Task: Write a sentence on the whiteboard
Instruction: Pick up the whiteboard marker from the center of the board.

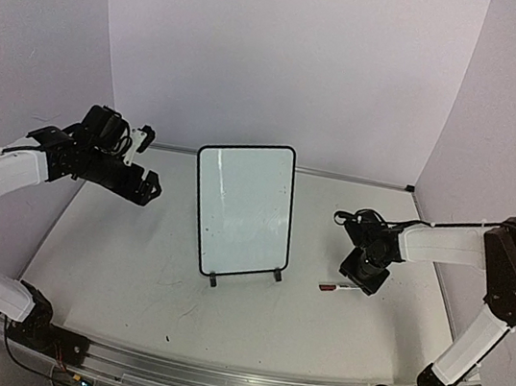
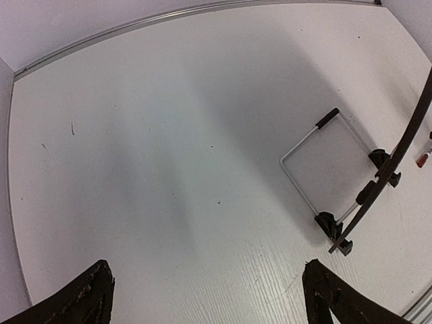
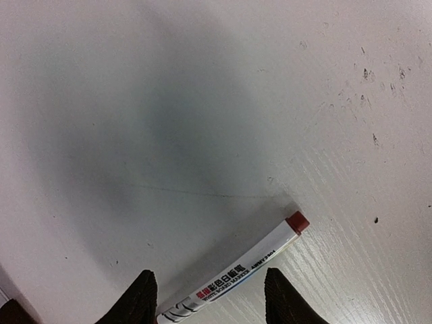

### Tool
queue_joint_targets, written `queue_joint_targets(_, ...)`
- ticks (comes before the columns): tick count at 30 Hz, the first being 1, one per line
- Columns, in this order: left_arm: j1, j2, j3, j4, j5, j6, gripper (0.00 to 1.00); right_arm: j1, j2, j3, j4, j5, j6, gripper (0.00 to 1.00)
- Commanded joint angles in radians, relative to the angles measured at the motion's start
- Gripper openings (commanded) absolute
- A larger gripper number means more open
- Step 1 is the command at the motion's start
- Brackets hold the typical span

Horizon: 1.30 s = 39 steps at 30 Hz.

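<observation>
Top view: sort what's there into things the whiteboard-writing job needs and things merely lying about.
For the job:
- small white whiteboard with thin black frame and feet, standing, no writing visible
- white marker with red end, lying right of the board
- right tool, jaws open astride the marker

Merely there:
- left tool, open, holding nothing
- white tabletop
- lilac backdrop walls

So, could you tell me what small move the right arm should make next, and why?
Probably close the right gripper on the marker: it lies on the table between the open fingers, not yet gripped, and the whiteboard is blank.
</observation>
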Motion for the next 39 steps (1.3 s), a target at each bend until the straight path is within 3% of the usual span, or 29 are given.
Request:
queue_joint_targets(1,0.003,-0.037,-0.005,0.017,-0.01,0.018,0.96,-0.002,0.048,0.053,-0.054,0.039,0.009,0.5)
queue_joint_targets(14,0.003,-0.031,-0.006,0.015,0.001,0.018,0.96,-0.002,0.108,0.075,-0.079,0.049,0.005,0.43)
queue_joint_targets(20,0.003,-0.052,-0.018,0.032,0.034,0.033,0.96,-0.003,0.129,0.09,-0.077,0.03,-0.004,0.22)
queue_joint_targets(27,0.004,-0.148,-0.038,0.071,0.137,-0.02,0.96,-0.002,0.109,0.094,-0.073,0.012,-0.006,0.05)
queue_joint_targets(31,0.002,-0.213,-0.088,0.121,0.282,-0.091,0.94,-0.003,0.07,0.081,-0.065,0.002,-0.012,0.0)
queue_joint_targets(34,-0.001,-0.222,-0.099,0.122,0.431,-0.151,0.88,-0.002,0.02,0.068,-0.061,-0.01,-0.029,0.0)
queue_joint_targets(39,-0.142,-0.272,-0.097,0.163,0.401,-0.258,0.86,0.003,-0.168,0.032,-0.029,-0.06,-0.043,0.0)
